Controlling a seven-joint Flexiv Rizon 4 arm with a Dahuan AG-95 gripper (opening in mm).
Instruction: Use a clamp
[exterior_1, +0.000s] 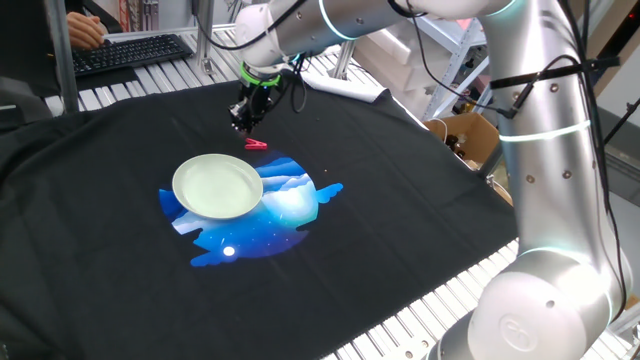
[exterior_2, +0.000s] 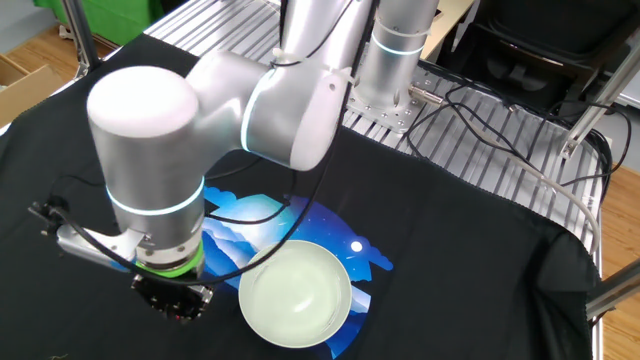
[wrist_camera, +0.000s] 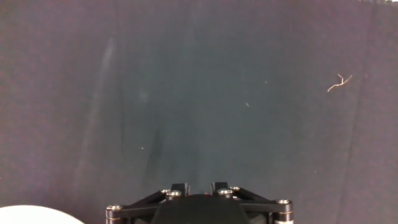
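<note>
The clamp (exterior_1: 256, 143) is a tiny red clip lying on the black cloth just beyond the far rim of the pale green plate (exterior_1: 217, 185). My gripper (exterior_1: 243, 125) hangs a little above and behind the clamp, apart from it, pointing down. In the hand view only the finger bases show at the bottom edge around the gripper (wrist_camera: 199, 188), with a narrow gap and nothing gripped. The plate's rim (wrist_camera: 37, 218) peeks in at the lower left there. From the other fixed view my gripper (exterior_2: 172, 298) is left of the plate (exterior_2: 295, 293), and the arm hides the clamp.
The plate rests on a blue print (exterior_1: 275, 215) on the black cloth. A keyboard (exterior_1: 130, 52) and a person's hand (exterior_1: 85, 30) are at the far left, a cardboard box (exterior_1: 470, 140) to the right. Cables (exterior_2: 500, 130) lie near the arm's base.
</note>
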